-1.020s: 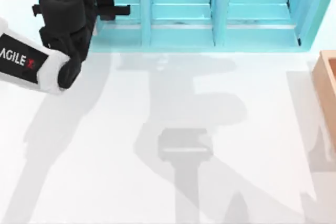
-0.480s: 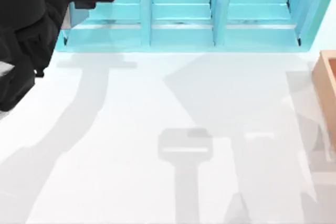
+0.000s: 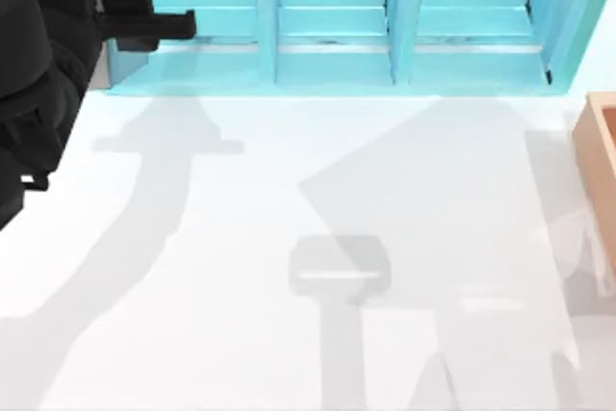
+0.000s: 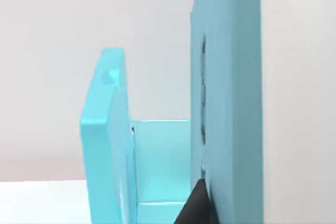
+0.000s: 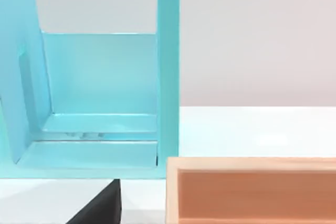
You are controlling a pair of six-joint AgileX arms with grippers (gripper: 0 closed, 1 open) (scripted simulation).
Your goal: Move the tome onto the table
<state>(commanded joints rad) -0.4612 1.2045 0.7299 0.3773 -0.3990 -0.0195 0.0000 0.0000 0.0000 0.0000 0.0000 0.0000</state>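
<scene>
top view: white table (image 3: 318, 238) w/ a light-blue shelf unit (image 3: 337, 45) along its far edge and a tan wooden box (image 3: 599, 170) at the right edge. left arm is up at the far-left corner, its gripper (image 3: 159, 24) raised at the shelf unit's left end, carrying the tome out; the jaws are clenched on it. the tome shows large in the left wrist view, out of the bay. right gripper (image 5: 100, 208) is a dark tip near the box, jaw state unclear. step looks like the carry; next needs bringing over the table, then putting down.
</scene>
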